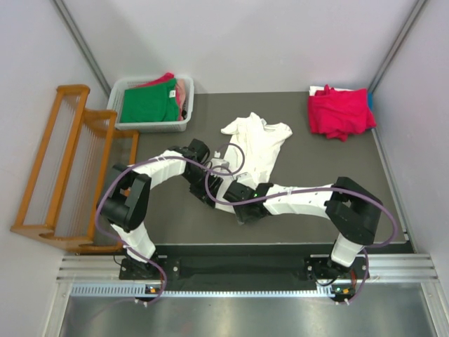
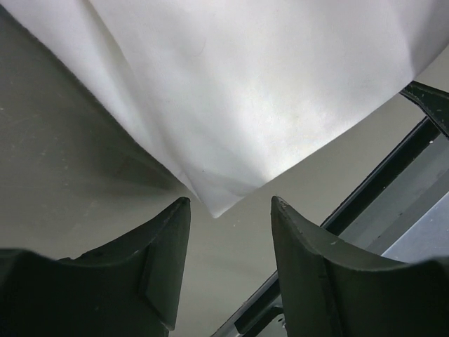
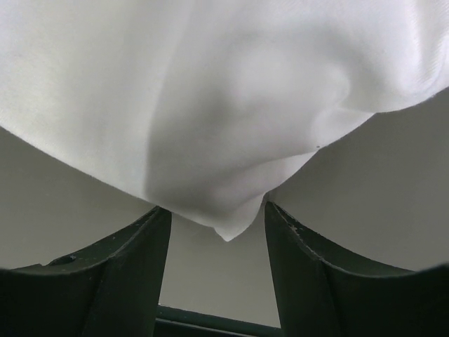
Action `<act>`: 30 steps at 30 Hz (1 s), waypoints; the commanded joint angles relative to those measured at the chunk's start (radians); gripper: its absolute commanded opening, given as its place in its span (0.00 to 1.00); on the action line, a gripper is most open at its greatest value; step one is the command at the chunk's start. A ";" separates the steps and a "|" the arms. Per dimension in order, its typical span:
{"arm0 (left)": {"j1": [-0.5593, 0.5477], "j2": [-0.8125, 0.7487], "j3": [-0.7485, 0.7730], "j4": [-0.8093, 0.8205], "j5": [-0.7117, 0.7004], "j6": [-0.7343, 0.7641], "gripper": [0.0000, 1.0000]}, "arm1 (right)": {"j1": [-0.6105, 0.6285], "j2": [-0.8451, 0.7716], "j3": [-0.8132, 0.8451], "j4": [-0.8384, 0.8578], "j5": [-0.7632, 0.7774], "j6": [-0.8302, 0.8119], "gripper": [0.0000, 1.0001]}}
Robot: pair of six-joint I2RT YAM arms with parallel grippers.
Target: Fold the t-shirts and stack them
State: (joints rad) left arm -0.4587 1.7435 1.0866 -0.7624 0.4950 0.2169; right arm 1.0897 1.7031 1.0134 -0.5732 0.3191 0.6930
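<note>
1. White t-shirt (image 1: 256, 144) lies crumpled and spread on the dark table (image 1: 316, 161), to the right of the basket (image 1: 151, 126) and nearer the arms than it is, well apart from it.
2. Green t-shirt (image 1: 149, 102) sits folded inside the basket, on top. A bit of pinkish-red cloth (image 1: 165, 78) pokes out at the basket's far rim.
3. Red t-shirts (image 1: 340, 112) are heaped loosely far to the right of the basket, at the same back edge of the table, well apart from the white one.
4. Orange wooden rack (image 1: 63, 168) stands just left of the basket, on the table.
5. Both arms reach in to the near hem of the white t-shirt, right of the basket and closer to the bases. Their wrists sit close together there.
6. Left gripper (image 2: 228, 203): the fingers stand partly apart with a clear gap. A corner of the white t-shirt points down right at the gap, its tip just between the fingertips (image 2: 175, 217). Nothing is pinched.
7. Right gripper (image 3: 216, 209): the fingers are parted about the same. A drooping corner of the white t-shirt hangs into the gap, close to both fingertips (image 3: 158, 225), but the pads are not closed on it.
8. Whether the cloth brushes either finger, I can't tell.
</note>
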 commanded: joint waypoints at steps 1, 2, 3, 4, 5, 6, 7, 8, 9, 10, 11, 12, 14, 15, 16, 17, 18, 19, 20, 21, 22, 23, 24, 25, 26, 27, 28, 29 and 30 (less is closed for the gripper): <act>-0.009 -0.002 0.016 0.009 0.005 0.010 0.52 | -0.007 -0.051 0.002 -0.002 0.029 0.007 0.56; -0.011 -0.002 0.018 0.011 0.002 0.010 0.46 | -0.007 -0.054 0.005 -0.005 0.034 0.005 0.56; -0.011 -0.001 0.018 0.012 0.001 0.010 0.45 | -0.008 -0.056 0.010 -0.008 0.038 0.002 0.56; -0.011 0.004 0.018 0.014 -0.001 0.010 0.44 | -0.010 -0.060 0.014 -0.010 0.046 -0.001 0.55; -0.011 0.004 0.018 0.015 0.002 0.009 0.44 | -0.010 -0.062 0.019 -0.014 0.049 -0.003 0.55; -0.011 0.008 0.018 0.014 0.005 0.006 0.44 | -0.008 -0.063 0.020 -0.014 0.051 -0.003 0.55; -0.012 0.008 0.018 0.015 0.004 0.006 0.43 | -0.011 -0.066 0.022 -0.016 0.054 -0.006 0.55; -0.012 0.010 0.016 0.018 0.004 0.006 0.42 | -0.011 -0.065 0.024 -0.014 0.054 -0.004 0.54; -0.014 0.011 0.015 0.018 0.004 0.007 0.41 | -0.011 -0.065 0.024 -0.011 0.054 -0.004 0.54; -0.014 0.013 0.016 0.018 0.004 0.007 0.40 | -0.011 -0.063 0.022 -0.010 0.052 -0.004 0.53; -0.014 0.013 0.016 0.018 0.002 0.009 0.39 | -0.011 -0.060 0.022 -0.008 0.049 -0.003 0.52; -0.014 0.011 0.016 0.017 0.004 0.010 0.37 | -0.011 -0.059 0.022 -0.002 0.048 -0.001 0.52; -0.014 0.013 0.016 0.017 -0.001 0.013 0.34 | -0.011 -0.054 0.017 0.004 0.038 0.000 0.47; -0.014 0.013 0.013 0.014 -0.001 0.015 0.31 | -0.011 -0.054 0.016 0.009 0.035 0.002 0.46; -0.014 0.011 0.015 0.014 -0.003 0.016 0.31 | -0.011 -0.051 0.014 0.012 0.034 0.002 0.43; -0.014 0.014 0.012 0.015 -0.003 0.016 0.31 | -0.011 -0.049 0.013 0.013 0.032 0.003 0.41; -0.014 0.013 0.010 0.014 -0.006 0.018 0.31 | -0.011 -0.048 0.011 0.015 0.031 0.005 0.39; -0.014 0.014 0.010 0.014 -0.006 0.019 0.30 | -0.011 -0.046 0.010 0.015 0.031 0.005 0.34; -0.014 0.011 0.009 0.015 -0.006 0.019 0.30 | -0.011 -0.046 0.008 0.015 0.029 0.005 0.31; -0.014 0.013 0.009 0.017 -0.007 0.021 0.30 | -0.011 -0.048 0.008 0.015 0.031 0.003 0.28; -0.014 0.011 0.006 0.015 -0.007 0.019 0.27 | -0.011 -0.048 0.007 0.013 0.031 0.003 0.21; -0.014 0.011 0.006 0.018 -0.007 0.022 0.23 | -0.011 -0.049 0.005 0.013 0.031 0.003 0.17; -0.014 0.011 0.004 0.018 -0.009 0.021 0.14 | -0.011 -0.049 0.005 0.013 0.032 0.005 0.12; -0.014 0.011 0.003 0.021 -0.015 0.021 0.00 | -0.011 -0.049 0.004 0.010 0.034 0.007 0.01; -0.014 0.011 0.001 0.021 -0.016 0.019 0.00 | -0.011 -0.049 0.001 0.010 0.031 0.011 0.00; -0.014 0.011 0.002 0.023 -0.018 0.022 0.00 | -0.011 -0.049 -0.001 0.012 0.028 0.014 0.00; -0.014 0.008 0.002 0.021 -0.018 0.021 0.00 | -0.010 -0.054 -0.004 0.010 0.023 0.014 0.00; -0.014 0.005 0.002 0.015 -0.015 0.025 0.00 | -0.010 -0.057 -0.012 0.010 0.021 0.022 0.00; -0.014 0.004 0.002 0.012 -0.012 0.029 0.00 | -0.007 -0.060 -0.018 0.012 0.017 0.026 0.00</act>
State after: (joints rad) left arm -0.4667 1.7439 1.0863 -0.7597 0.4778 0.2302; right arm 1.0882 1.6821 1.0119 -0.5751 0.3386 0.6979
